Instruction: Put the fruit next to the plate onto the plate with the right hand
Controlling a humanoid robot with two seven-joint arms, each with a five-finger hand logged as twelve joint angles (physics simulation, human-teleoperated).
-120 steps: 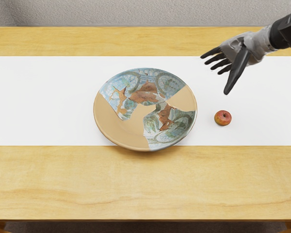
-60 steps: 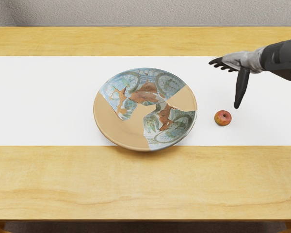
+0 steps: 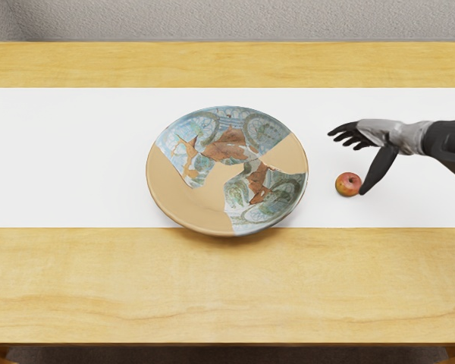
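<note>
Plate [image 3: 174,193] tan w/ blue-green & rust-brown patchwork, fruit [image 3: 348,183] red-orange, right hand [image 3: 373,136] grey w/ black fingers [image 3: 381,165], table [image 3: 227,280] light wood grain, runner [image 3: 68,159] plain white

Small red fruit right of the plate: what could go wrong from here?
1. The open right robot hand has one dark finger just beside the small round red fruit; a nudge could roll it away across the white runner.
2. A low carry might clip the patterned ceramic plate rim.
</note>
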